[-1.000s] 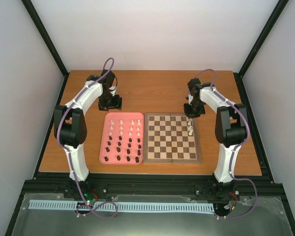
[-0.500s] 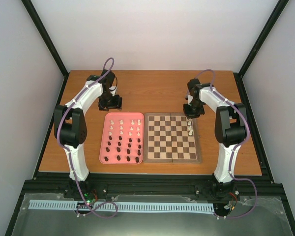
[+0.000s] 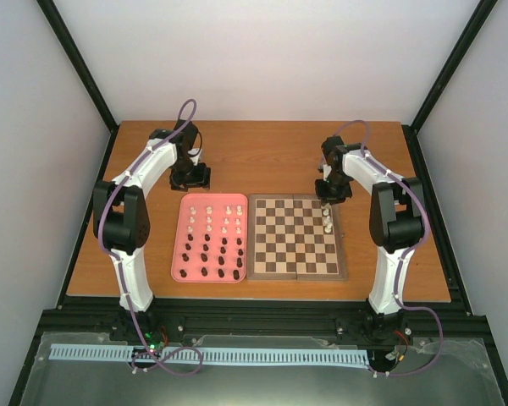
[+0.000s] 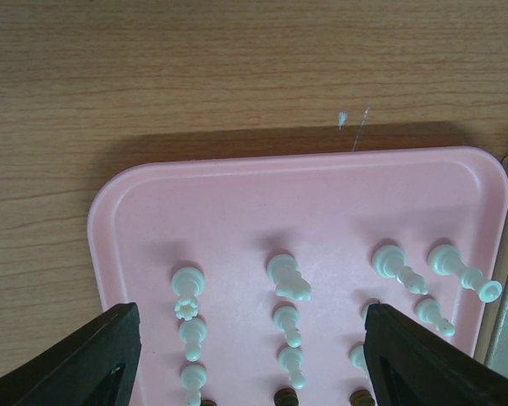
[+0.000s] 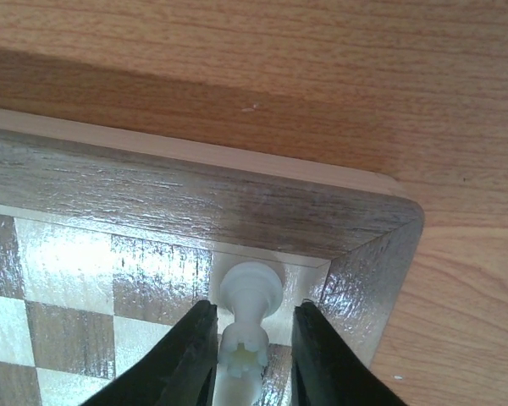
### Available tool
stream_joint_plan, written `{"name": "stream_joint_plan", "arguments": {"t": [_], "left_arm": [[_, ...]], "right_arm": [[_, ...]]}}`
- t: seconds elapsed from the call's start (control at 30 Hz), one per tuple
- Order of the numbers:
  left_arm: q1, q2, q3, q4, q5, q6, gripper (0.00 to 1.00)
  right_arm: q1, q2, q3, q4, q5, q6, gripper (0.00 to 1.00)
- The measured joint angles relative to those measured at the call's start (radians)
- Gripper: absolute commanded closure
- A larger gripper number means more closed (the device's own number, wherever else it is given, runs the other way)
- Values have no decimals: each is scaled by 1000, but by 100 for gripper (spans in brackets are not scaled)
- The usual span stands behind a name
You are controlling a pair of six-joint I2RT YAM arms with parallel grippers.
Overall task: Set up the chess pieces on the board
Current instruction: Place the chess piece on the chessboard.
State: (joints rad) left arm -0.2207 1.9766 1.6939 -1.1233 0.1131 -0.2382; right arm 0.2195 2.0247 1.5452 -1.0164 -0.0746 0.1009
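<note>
White rook [image 5: 250, 289] upright on the far right corner square of the board [image 5: 152, 196], flanked by the narrowly parted right tool [image 5: 256, 309], whose grip or release cannot be told; any sideways drift on lifting away may topple it.

Robotics lab cell: plain white walls [image 3: 262, 59], black frame rails [image 3: 78, 63], two bolted arms [image 3: 131, 220]
</note>
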Motion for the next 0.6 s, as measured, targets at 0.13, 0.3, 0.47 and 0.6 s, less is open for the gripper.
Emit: {"name": "stream_joint_plan", "arguments": {"t": [0.13,0.3,0.47,0.6], "left_arm": [[0,0,0,0,3,0,19],[0,0,0,0,5,0,19],[0,0,0,0,7,0,19],[0,0,0,0,7,0,19]], "right_arm": [[0,0,-1,1,4,3,62],[0,-1,7,1,-6,-3,54],[0,-13,63,-2,-38,-6,52],[1,-40,119,-5,-53,-7,51]]}}
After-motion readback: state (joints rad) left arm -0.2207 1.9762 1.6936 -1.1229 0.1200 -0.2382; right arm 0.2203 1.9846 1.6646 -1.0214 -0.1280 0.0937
